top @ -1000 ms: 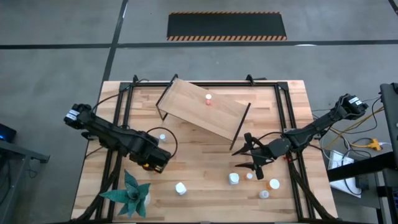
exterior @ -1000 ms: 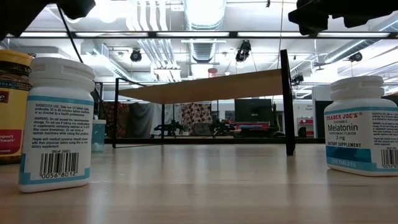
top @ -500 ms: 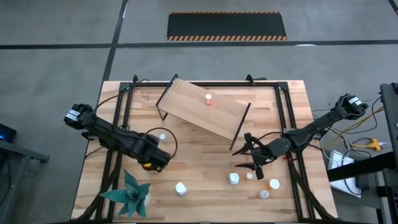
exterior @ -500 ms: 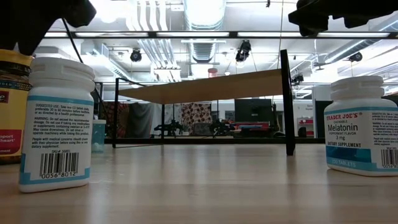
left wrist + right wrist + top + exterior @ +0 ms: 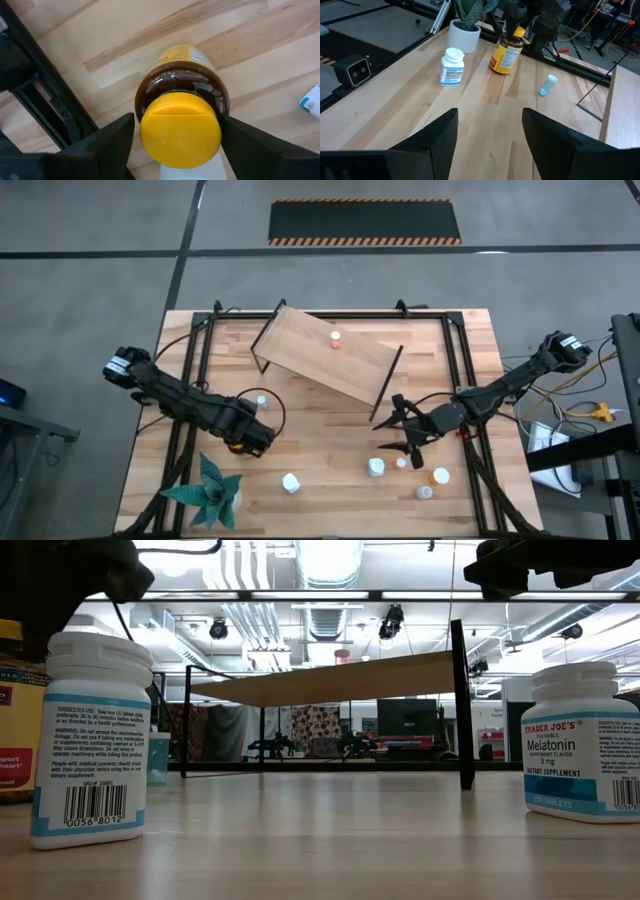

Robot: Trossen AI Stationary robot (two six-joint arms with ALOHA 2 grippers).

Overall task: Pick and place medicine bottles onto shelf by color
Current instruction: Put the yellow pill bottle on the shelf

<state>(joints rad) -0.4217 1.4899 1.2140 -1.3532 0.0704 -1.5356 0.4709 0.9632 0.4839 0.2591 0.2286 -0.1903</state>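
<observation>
Glossy amber bottle [image 5: 181, 95] with smooth yellow plastic cap on matt wood-plank tabletop [image 5: 250, 45].

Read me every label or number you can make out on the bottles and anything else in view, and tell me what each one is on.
"TRADER JOE'S", "Melatonin", "3 mg", "DIETARY SUPPLEMENT": on the right white bottle in the low view.
"0056 8012": under the barcode on the left white bottle; its fine print is too small to read.
"Heart": on the amber bottle at the low view's left edge; the rest is cut off.
Amber bottle's label in the wrist views: too blurred to read.
</observation>
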